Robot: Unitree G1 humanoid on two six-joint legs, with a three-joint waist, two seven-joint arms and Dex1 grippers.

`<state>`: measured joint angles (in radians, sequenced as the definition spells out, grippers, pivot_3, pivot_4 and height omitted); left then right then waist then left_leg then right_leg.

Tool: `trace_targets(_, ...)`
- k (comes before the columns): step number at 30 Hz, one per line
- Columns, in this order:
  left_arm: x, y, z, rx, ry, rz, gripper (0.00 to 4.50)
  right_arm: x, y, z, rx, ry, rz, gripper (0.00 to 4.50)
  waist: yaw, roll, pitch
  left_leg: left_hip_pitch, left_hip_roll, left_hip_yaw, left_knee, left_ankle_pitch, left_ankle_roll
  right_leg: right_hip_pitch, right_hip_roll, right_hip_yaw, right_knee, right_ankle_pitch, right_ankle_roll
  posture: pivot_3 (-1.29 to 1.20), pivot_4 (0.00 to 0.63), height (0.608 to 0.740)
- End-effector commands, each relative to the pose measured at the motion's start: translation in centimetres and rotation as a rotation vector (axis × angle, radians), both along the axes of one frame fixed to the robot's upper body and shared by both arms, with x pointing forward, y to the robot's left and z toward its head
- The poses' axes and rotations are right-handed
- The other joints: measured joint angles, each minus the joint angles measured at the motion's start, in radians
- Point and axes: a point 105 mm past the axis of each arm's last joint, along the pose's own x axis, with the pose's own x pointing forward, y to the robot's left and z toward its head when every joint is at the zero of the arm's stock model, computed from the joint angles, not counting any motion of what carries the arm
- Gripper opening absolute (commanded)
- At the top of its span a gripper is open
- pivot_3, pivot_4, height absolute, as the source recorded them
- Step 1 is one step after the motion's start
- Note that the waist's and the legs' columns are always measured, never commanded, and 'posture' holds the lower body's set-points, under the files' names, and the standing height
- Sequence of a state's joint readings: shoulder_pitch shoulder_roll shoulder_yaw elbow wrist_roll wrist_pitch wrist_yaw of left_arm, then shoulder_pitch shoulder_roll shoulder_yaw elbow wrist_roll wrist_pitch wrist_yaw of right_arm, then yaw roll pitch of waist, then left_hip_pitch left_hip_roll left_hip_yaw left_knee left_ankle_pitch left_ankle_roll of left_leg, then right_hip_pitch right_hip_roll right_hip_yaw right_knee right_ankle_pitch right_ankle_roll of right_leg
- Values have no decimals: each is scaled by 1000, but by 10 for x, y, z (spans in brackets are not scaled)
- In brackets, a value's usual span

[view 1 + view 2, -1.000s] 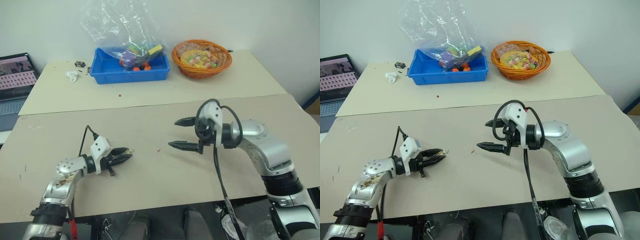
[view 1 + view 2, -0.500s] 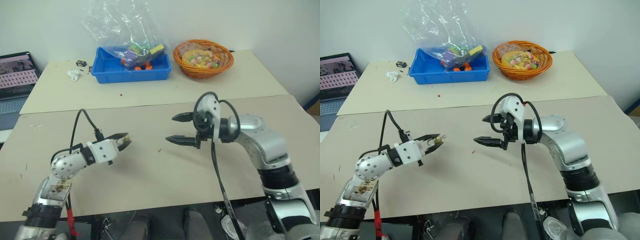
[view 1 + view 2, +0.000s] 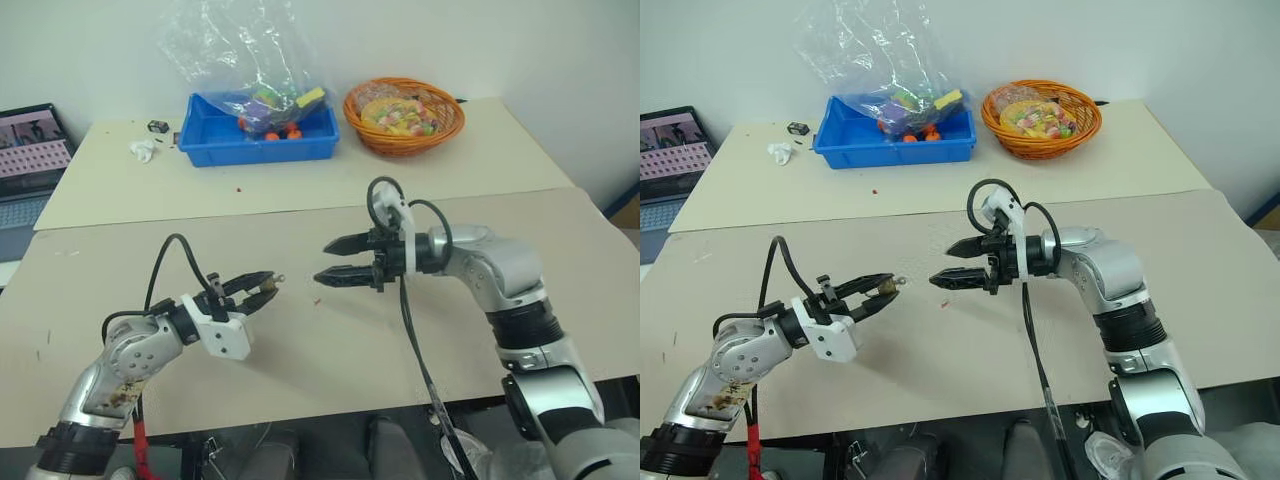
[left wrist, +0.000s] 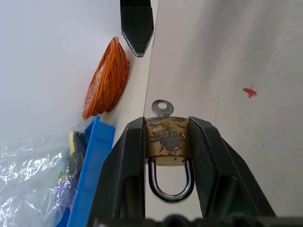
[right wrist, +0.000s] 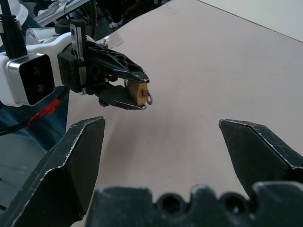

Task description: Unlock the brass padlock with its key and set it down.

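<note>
The small brass padlock (image 4: 167, 139) is clamped between the two fingers of my left gripper (image 3: 258, 288), lifted above the table. Its silvery shackle (image 4: 170, 182) points back toward the wrist. The key (image 4: 162, 108) sticks out of the lock's far end, its round head free. My right gripper (image 3: 322, 262) hangs open a short way to the right of the lock, fingertips aimed at it, holding nothing. From the right wrist view the padlock (image 5: 138, 91) lies ahead between the spread fingers, key end facing me.
At the back of the far table stand a blue bin (image 3: 260, 140) with a plastic bag of toys and an orange basket (image 3: 404, 115). A laptop (image 3: 30, 150) sits at far left. A small red mark (image 4: 249, 91) is on the tan tabletop (image 3: 330, 340).
My left gripper rose off the table and rolled over with the padlock in it. My right gripper moved left toward the lock, its fingers turning closer to level.
</note>
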<state>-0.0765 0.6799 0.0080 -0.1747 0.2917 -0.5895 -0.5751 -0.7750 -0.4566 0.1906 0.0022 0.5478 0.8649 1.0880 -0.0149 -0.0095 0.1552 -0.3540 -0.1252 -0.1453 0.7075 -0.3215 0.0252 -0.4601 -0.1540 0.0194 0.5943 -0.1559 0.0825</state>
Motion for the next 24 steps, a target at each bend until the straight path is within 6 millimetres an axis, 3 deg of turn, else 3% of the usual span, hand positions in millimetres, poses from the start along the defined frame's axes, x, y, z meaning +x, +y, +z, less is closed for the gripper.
trace_targets(1,-5,-7,14,-10,-79,-38,818,-11,16,3,20,-13,64,4500,-2,0,0,0,0,0,0,0,0,0,0,0,0,0,0,0,150,732)
trace_targets(11,-5,-14,19,-15,-113,-81,818,-7,31,1,34,12,75,4500,1,0,0,0,0,0,0,0,0,-1,1,0,0,0,0,0,150,732)
trace_targets(21,-6,-19,22,-4,-146,-127,818,-4,32,6,35,15,80,4500,-2,0,0,0,0,0,0,0,-1,-1,1,0,0,0,0,0,150,732)
trace_targets(24,-7,-19,21,2,-141,-129,818,-4,30,7,39,20,74,3837,-1,0,0,0,0,0,0,0,-1,-1,1,0,0,0,0,0,150,732)
